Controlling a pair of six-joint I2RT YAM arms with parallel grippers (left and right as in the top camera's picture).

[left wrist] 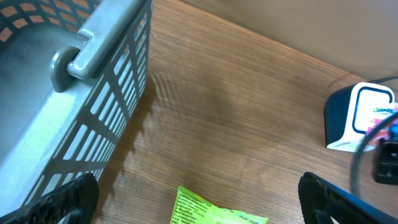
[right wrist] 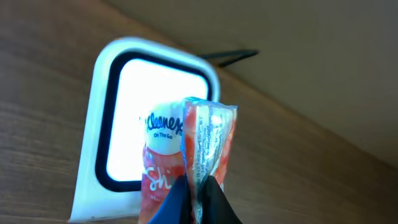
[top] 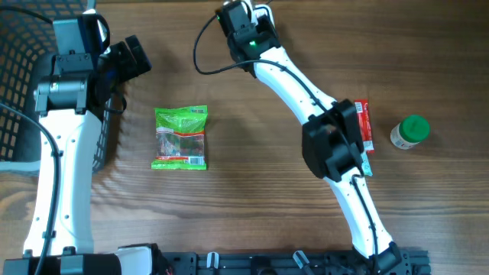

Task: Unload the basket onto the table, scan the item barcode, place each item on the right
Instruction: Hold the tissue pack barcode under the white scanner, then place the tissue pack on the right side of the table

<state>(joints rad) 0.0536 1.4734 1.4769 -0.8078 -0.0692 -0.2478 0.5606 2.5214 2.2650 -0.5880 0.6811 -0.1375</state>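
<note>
Our right gripper [right wrist: 198, 200] is clamped on the Kleenex tissue pack [right wrist: 202, 143], which we hold just in front of the barcode scanner [right wrist: 134, 93] on the far side; our left gripper [top: 131, 59] stands wide open, far left.

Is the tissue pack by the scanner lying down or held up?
Held up: the right tool pinches the Kleenex pack before the lit scanner.

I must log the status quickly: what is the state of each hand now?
Left hand: open, holding nothing.
Right hand: closed on the Kleenex tissue pack, before the scanner.
</note>
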